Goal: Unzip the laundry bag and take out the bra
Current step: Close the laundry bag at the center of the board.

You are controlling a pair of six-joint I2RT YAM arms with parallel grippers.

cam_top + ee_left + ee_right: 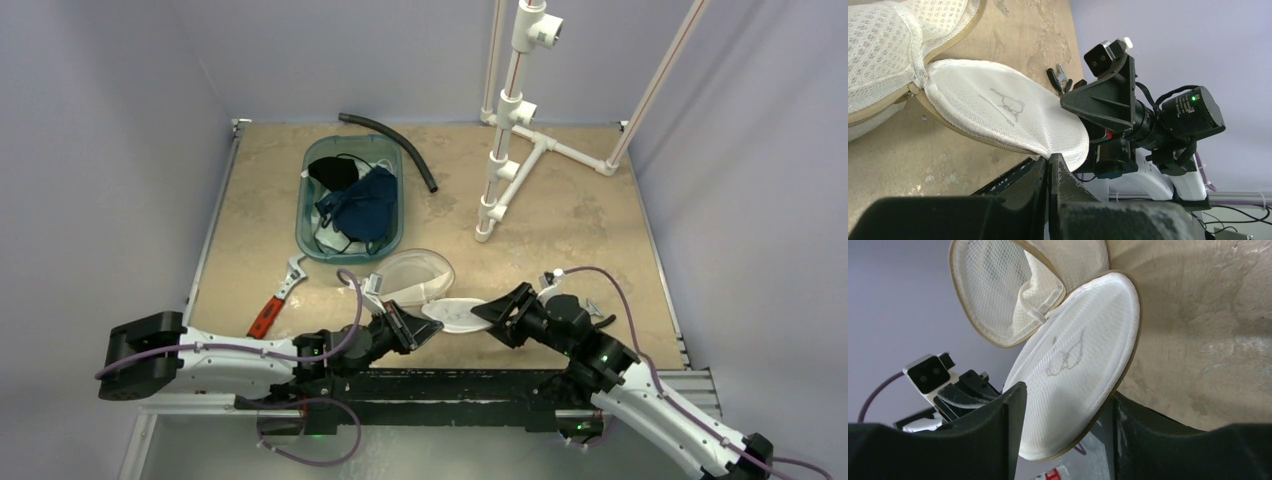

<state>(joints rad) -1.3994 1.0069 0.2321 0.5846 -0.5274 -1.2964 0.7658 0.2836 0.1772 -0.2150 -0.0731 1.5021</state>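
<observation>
Between the pincers: the round lid (452,312) of the laundry bag (415,272) is found, flipped open and joined to the bag's rim by a short strip of seam.
Left pincer (1050,161): the fingers are pressed together on the lid's near edge, and a fold of mesh and beige zip tape is pinched at the tips.
Right pincer (1066,392): the jaws are spread, one to each side of the lid's opposite edge; whether the lid is squeezed cannot be told.
Lid: it is spanned from one pincer to the other, and the bra outline (1065,357) is seen on its mesh in both wrist views.
Laundry bag: the open drum is set on the table (580,230) just beyond the left pincer's tips, its mouth gaping; the contents cannot be made out through the mesh.
Beyond the bag: a teal tub (305,215) filled with dark clothes (358,205) is placed farther from the left pincer.
Left of the left pincer: a red-handled wrench (275,300) is laid on the table.
Far beyond the right pincer: a white pipe stand (510,130) is set, and a black hose (395,140) is laid beside the tub.
</observation>
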